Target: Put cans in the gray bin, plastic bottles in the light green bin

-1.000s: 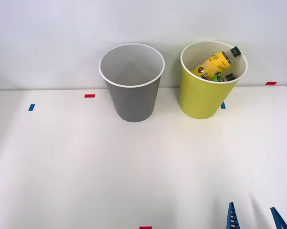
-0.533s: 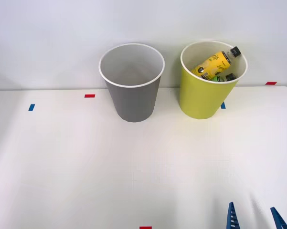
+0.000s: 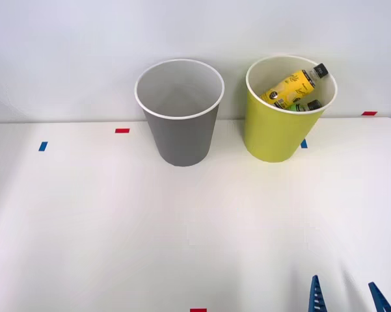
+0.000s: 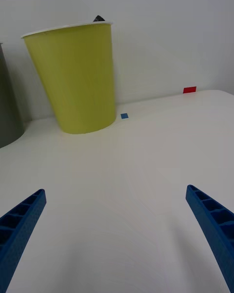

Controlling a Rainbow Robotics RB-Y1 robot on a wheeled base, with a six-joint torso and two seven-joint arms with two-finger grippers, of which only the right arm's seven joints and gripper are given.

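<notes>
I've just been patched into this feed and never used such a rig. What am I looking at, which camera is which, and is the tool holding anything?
One picture looks down from above the robot's arms at a white table. The other is from the right wrist. The blue ribbed prongs are the right tool, open and empty, low over the table's near edge. At the back stand a gray bin and a light green bin. A yellow bottle and a green bottle lie inside the green one. Small tape marks dot the table.
</notes>
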